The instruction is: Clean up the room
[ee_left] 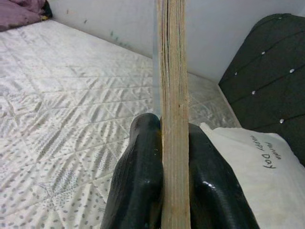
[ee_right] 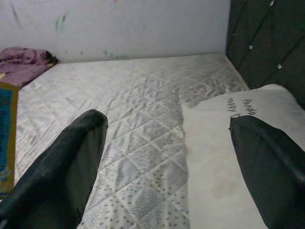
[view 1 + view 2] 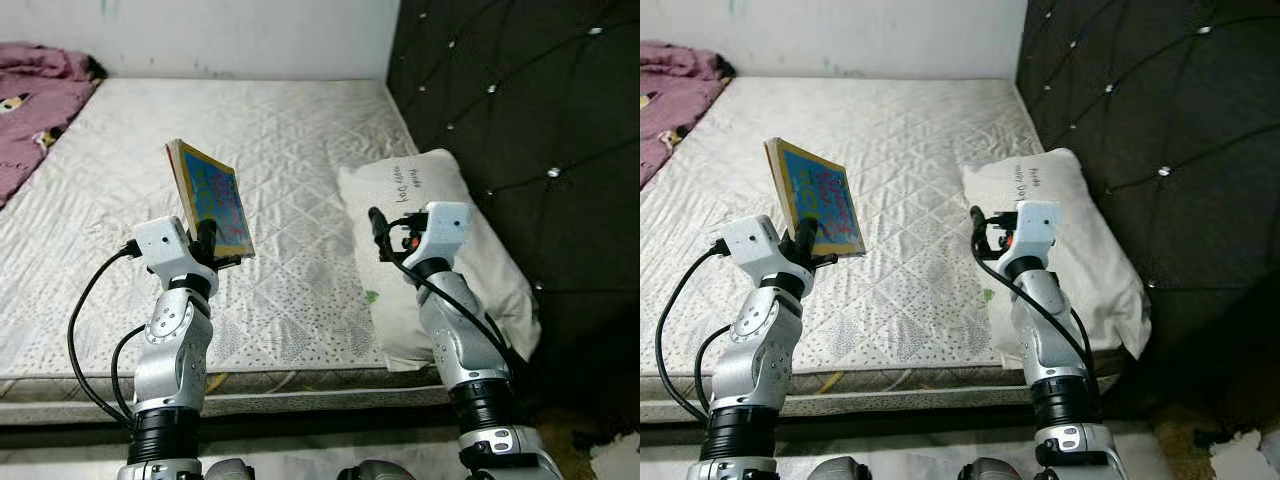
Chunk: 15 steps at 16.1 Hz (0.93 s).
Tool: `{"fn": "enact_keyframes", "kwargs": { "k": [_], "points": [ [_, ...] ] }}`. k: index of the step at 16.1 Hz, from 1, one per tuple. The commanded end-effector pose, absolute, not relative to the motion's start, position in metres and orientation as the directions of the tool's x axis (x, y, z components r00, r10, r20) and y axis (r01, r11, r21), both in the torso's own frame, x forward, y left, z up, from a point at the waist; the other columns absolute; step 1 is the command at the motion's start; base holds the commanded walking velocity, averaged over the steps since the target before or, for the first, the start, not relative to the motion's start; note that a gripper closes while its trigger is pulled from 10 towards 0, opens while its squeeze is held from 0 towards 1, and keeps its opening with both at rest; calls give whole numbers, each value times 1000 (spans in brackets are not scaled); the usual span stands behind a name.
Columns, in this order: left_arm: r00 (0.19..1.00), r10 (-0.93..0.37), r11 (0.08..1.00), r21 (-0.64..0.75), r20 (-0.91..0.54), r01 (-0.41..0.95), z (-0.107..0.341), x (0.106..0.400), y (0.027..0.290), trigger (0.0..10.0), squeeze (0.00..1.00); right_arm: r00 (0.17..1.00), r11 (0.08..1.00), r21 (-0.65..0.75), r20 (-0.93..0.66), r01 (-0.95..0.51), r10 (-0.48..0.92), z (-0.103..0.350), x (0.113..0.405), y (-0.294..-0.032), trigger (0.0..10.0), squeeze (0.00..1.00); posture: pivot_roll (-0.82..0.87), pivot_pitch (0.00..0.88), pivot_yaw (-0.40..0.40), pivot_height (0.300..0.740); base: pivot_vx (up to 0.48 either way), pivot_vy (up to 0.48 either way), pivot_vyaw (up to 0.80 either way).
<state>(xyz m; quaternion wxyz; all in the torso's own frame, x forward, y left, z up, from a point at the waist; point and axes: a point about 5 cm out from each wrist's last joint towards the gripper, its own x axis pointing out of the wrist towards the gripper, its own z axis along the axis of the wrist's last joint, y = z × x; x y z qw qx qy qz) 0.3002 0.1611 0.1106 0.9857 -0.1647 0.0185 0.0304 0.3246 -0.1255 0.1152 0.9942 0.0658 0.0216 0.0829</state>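
So the left gripper (image 3: 207, 238) is squeezing a colorful book (image 3: 212, 200) upright above the mattress (image 3: 290, 150), while the right gripper (image 2: 167, 143) is hanging over the pillow (image 3: 440, 250), fingers spread wide.

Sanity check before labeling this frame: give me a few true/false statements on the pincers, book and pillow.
1. The left pincer is shut on the book. True.
2. The book lies flat on the mattress. False: it is held up on edge, above the mattress.
3. The right pincer is open, holding nothing. True.
4. The white pillow lies at the headboard side. True.
5. The purple blanket covers the pillow. False: it lies at the far left corner.
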Motion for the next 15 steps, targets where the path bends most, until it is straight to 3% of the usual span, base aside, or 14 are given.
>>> {"fn": "enact_keyframes", "kwargs": {
  "k": [1, 9, 12, 15],
  "points": [
    [999, 35, 942, -333, -5, -35, 121, 302, 158, 10000, 0, 985, 977, 138, -24, -165, 170, 119, 325, -126, 10000, 0, -100, 1, -21, 740, 0, 0, 0],
    [997, 75, 947, -313, 13, -67, 122, 300, 160, 10000, 0, 980, 971, 143, -12, -193, 197, 121, 323, -125, 10000, 0, -105, 12, -25, 740, 0, 0, 0],
    [993, 91, 975, -209, 78, -73, 127, 277, 173, 10000, 0, 971, 965, 107, 35, -241, 238, 130, 310, -123, 10000, 0, -93, 39, -27, 740, 0, 0, 0],
    [996, 86, 991, -109, 39, -81, 127, 265, 177, 10000, 0, 970, 965, 98, 42, -242, 239, 132, 301, -125, 10000, 0, -86, 55, -27, 740, 0, 0, 0]
  ]
}}
